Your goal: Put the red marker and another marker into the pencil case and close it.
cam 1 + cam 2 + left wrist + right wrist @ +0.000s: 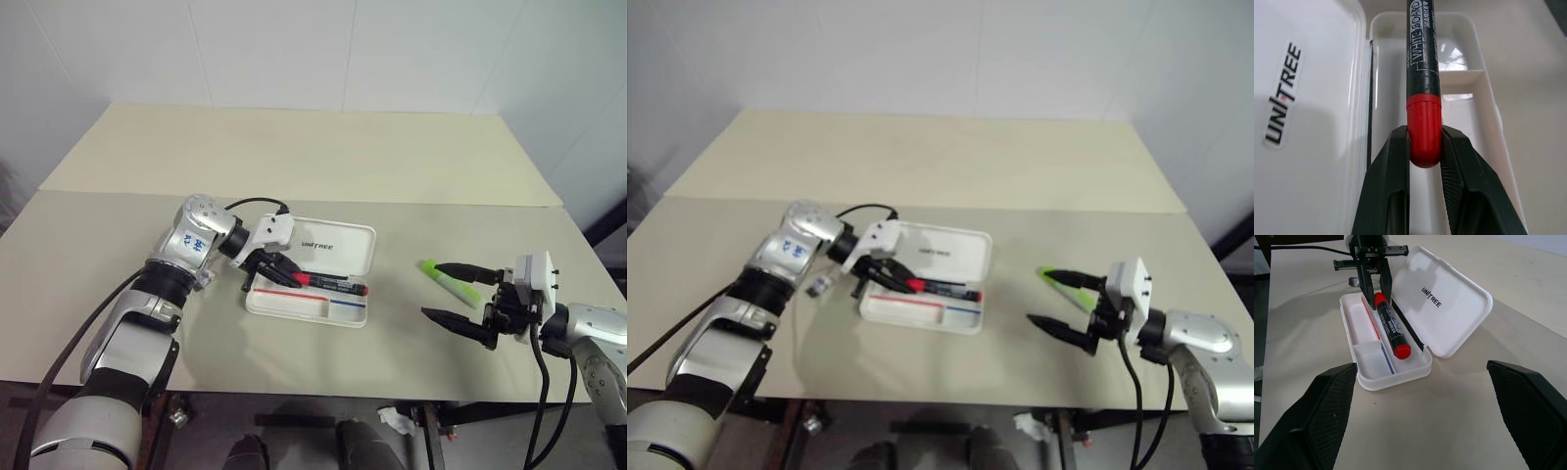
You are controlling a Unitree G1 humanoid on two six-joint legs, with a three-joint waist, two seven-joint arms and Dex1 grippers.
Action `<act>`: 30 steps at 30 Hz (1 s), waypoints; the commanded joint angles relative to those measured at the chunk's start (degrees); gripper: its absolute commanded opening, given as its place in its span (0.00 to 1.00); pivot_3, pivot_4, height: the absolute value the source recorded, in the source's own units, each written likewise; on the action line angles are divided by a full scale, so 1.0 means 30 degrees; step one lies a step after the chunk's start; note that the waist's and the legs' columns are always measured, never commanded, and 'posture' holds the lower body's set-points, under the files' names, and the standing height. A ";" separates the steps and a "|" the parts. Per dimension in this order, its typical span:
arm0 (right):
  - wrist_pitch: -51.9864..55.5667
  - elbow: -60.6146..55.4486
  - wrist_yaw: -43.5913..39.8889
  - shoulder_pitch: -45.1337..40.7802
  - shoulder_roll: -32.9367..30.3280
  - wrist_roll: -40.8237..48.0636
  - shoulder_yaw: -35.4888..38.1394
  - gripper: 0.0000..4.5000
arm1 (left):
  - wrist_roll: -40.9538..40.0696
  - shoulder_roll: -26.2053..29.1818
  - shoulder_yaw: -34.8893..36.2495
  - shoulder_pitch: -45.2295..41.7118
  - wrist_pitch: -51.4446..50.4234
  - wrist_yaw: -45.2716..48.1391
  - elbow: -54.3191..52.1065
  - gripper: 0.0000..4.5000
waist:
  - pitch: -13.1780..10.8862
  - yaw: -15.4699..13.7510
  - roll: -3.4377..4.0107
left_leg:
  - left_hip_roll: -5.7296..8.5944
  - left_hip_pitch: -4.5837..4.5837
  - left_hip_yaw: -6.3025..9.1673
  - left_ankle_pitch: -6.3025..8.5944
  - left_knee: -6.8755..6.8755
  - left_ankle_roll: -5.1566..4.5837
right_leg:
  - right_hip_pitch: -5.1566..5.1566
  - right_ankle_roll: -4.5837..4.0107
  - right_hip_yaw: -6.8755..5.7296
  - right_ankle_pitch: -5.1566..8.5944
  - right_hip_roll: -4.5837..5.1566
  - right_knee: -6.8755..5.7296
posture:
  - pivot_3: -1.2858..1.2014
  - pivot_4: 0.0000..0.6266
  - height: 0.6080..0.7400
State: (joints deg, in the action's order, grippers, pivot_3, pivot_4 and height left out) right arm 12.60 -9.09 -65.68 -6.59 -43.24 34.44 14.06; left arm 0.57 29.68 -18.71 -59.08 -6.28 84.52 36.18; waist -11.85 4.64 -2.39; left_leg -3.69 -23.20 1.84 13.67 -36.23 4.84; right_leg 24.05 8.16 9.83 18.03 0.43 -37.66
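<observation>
The white pencil case point(338, 245) lies open on the table, its lid with the black lettering flat behind the tray. My left gripper point(284, 272) is shut on the red marker point(328, 284), gripping its red cap end point(1422, 142). The marker's black body reaches along the tray's long compartment point(1359, 318), just above or inside it. Whether it touches the bottom I cannot tell. The lime-green marker point(451, 282) lies on the table to the right of the case. My right gripper point(431, 290) stands wide open beside it, its upper finger over the green marker and nothing between the fingers.
A small divided compartment point(1369, 357) sits at the tray's right end. A seam point(294, 196) runs across the beige table behind the case. The front edge of the table point(294, 390) is close below both arms.
</observation>
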 commanded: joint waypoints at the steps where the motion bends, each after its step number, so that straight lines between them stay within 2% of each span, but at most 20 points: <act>1: -0.0031 -0.0317 -0.0055 -0.0379 -0.0197 0.0109 0.0229 1.00 | 0.0236 0.0265 0.0231 0.0100 -0.0349 -0.0580 -0.0822 0.12 | 0.0000 0.0010 0.0000 | 0.0000 0.0006 -0.0001 0.0000 -0.0001 0.0000 | -0.0007 0.0000 0.0000 0.0000 0.0000 0.0001 | 0.52 0.24 1.00; 18: 0.0191 -0.0049 -0.0105 -0.0590 -0.0298 -0.0157 0.0257 1.00 | 0.0483 0.1178 0.0294 0.0497 -0.0885 -0.1016 -0.1517 0.12 | 0.0000 0.0005 0.0001 | 0.0000 0.0021 0.0004 0.0000 0.0000 0.0000 | -0.0025 0.0000 -0.0001 0.0000 0.0000 0.0009 | 0.52 0.24 1.00; 30: 0.0225 0.0311 -0.0199 -0.1076 -0.0224 -0.0450 0.0050 1.00 | -0.0424 0.1129 0.0732 0.0849 -0.2760 -0.1082 -0.3561 0.95 | 0.0000 0.0017 0.0001 | -0.0001 0.0026 0.0006 0.0000 -0.0002 0.0000 | -0.0035 0.0001 -0.0002 -0.0001 0.0001 0.0014 | 0.52 0.24 1.00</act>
State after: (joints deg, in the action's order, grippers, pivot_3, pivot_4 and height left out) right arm 13.61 -7.58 -66.11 -9.18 -43.32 32.86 13.82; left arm 0.30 32.55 -17.90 -56.79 -14.06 80.98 27.74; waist -11.85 4.69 -2.39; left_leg -3.69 -23.11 1.86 13.67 -36.24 4.84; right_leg 23.94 8.16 9.83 18.03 0.43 -37.62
